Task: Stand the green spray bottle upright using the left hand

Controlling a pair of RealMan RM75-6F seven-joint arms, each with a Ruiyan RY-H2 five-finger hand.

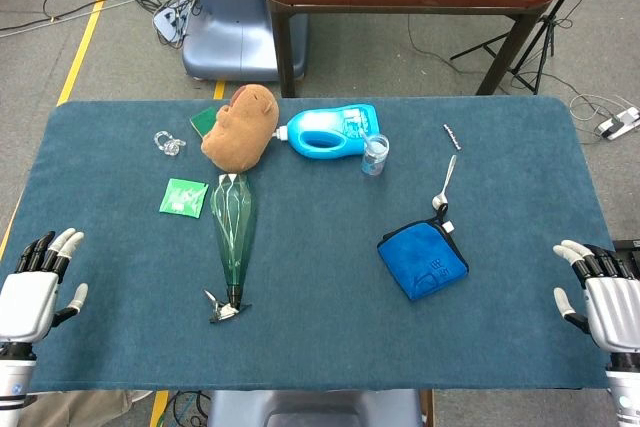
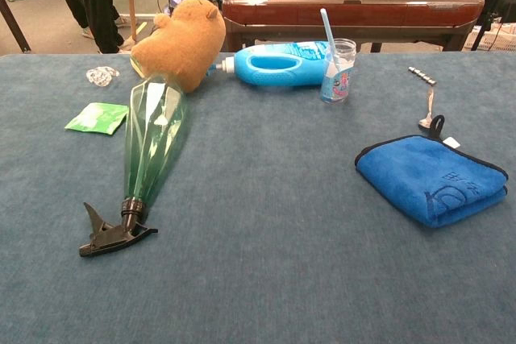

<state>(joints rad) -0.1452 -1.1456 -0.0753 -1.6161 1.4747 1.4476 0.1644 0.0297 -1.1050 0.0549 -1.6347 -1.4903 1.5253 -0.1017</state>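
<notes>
Your green spray bottle (image 1: 233,222) lies on its side on the left half of the worktop (image 1: 320,347), its wide base pointing toward the far edge and its black trigger head (image 1: 224,308) toward the near edge (the base sits just beside the brown plush toy (image 1: 240,127), and you cannot tell from either view whether the two touch). Your left hand (image 1: 32,292) hovers at the near left corner of the worktop, palm down, fingers spread and holding nothing, well apart from the bottle. Your right hand (image 1: 605,297) sits at the near right corner in the same way, fingers apart and empty. The chest view shows neither hand, only the bottle lying flat with its trigger head nearest the camera. Left of the bottle's base lies a small green packet (image 1: 183,196), and further toward the far left corner a bit of clear plastic (image 1: 168,142). Along the far edge, right of the plush toy, a blue detergent bottle (image 1: 330,132) lies on its side, with a small clear cup (image 1: 375,155) holding a straw just beside it. On the right half you have a spoon (image 1: 443,185), a folded blue cloth (image 1: 422,259) nearer the near edge, and a small dark stick-like item (image 1: 452,136) toward the far edge.
</notes>
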